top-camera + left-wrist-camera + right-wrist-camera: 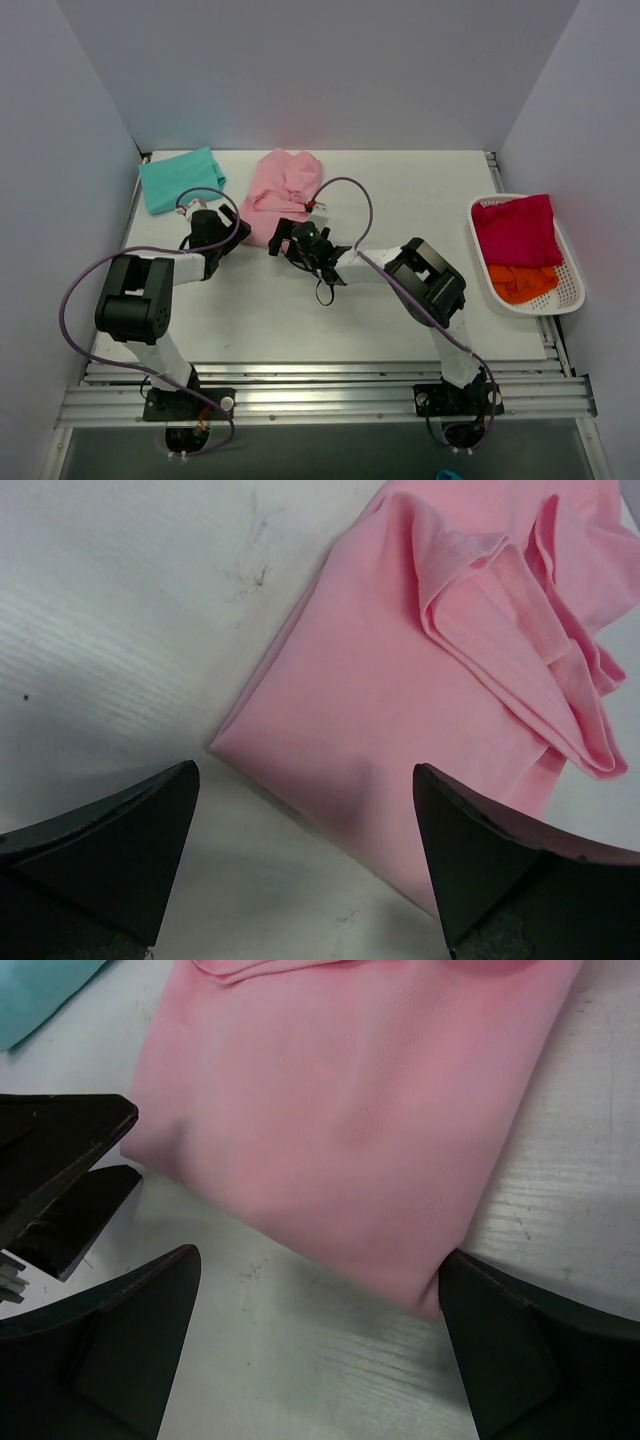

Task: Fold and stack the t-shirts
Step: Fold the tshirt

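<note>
The pink t-shirt (285, 190) is seen partly folded on the table (400, 200), with its far part left bunched. Both hands are held wide and empty at its near edge: the left hand (305, 780) by the near-left corner, the right hand (318, 1258) by the near-right corner. The teal t-shirt (180, 180) lies folded just left of the pink one. The crimson t-shirt (515, 228) and orange t-shirt (522, 283) are heaped in the white basket (575, 290) well to its right. Another fold of the pink one is judged to be in hand. Both corners should be pinched together with every layer caught, then carried evenly over the bunched part.
</note>
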You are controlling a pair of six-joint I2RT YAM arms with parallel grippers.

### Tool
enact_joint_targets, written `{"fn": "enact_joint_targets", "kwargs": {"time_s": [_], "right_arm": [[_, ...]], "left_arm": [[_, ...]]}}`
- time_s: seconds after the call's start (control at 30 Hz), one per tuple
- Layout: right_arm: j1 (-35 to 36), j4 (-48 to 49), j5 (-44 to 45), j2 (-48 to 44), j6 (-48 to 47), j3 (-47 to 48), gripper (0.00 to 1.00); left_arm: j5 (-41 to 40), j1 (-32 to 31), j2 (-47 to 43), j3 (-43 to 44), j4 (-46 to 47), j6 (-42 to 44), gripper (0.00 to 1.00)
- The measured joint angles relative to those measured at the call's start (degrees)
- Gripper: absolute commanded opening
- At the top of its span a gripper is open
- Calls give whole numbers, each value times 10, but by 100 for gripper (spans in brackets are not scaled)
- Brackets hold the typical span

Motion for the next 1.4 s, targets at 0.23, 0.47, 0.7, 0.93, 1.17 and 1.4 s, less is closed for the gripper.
{"fn": "enact_joint_targets", "kwargs": {"time_s": [0.23, 0.47, 0.7, 0.93, 1.17, 1.4], "right_arm": [[-21, 13, -16, 6, 0, 3, 92], [-47, 34, -48, 14, -1, -13, 31], [-61, 67, -73, 35, 0, -16, 1], [-63, 81, -76, 27, -1, -34, 0], [-49, 11, -30, -63, -20, -114, 0], [22, -92, 58, -256, -26, -214, 0]], "left_arm": [[3, 0, 57, 38, 48, -7, 79], [5, 2, 86, 45, 57, -22, 30], [12, 2, 103, 59, 59, -28, 2], [12, 0, 88, 46, 54, -28, 2], [-2, -35, -66, -38, -29, -34, 2], [-49, -119, -314, -104, -153, -53, 2]]}}
